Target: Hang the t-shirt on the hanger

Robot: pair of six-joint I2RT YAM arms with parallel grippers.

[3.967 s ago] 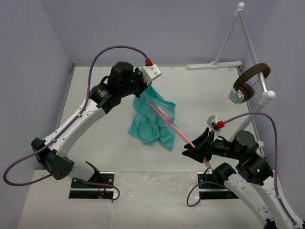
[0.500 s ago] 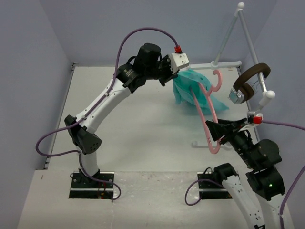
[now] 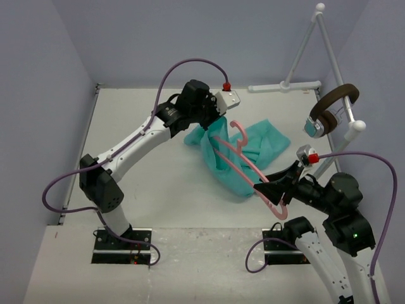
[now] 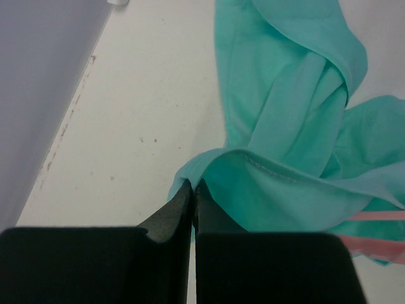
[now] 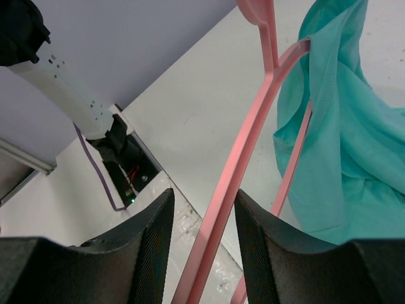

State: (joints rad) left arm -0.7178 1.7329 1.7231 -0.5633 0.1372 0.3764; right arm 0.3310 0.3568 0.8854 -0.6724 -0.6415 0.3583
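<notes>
The teal t-shirt (image 3: pixel 259 145) is bunched and draped from the middle of the table toward the right. My left gripper (image 3: pixel 214 120) is shut on its upper left edge. In the left wrist view the jaws (image 4: pixel 193 185) pinch a hem of the shirt (image 4: pixel 291 126), and a strip of pink hanger (image 4: pixel 380 216) shows under the cloth. The pink hanger (image 3: pixel 243 161) slants through the shirt with its hook near the left gripper. My right gripper (image 3: pixel 269 190) is shut on its lower corner. In the right wrist view the hanger bar (image 5: pixel 253 120) runs between my fingers (image 5: pixel 204 193), with the shirt (image 5: pixel 342 126) hung over one arm of it.
A white tubular rack (image 3: pixel 304 50) stands at the back right, with brown headphones (image 3: pixel 332 101) hanging on it by the right wall. Grey walls close the left and back sides. The left arm's base (image 5: pixel 120 152) shows in the right wrist view.
Both grippers have come down and to the left from the raised position near the rack. The shirt and hanger came with them, and the hanger now lies flatter with the shirt spread lower.
</notes>
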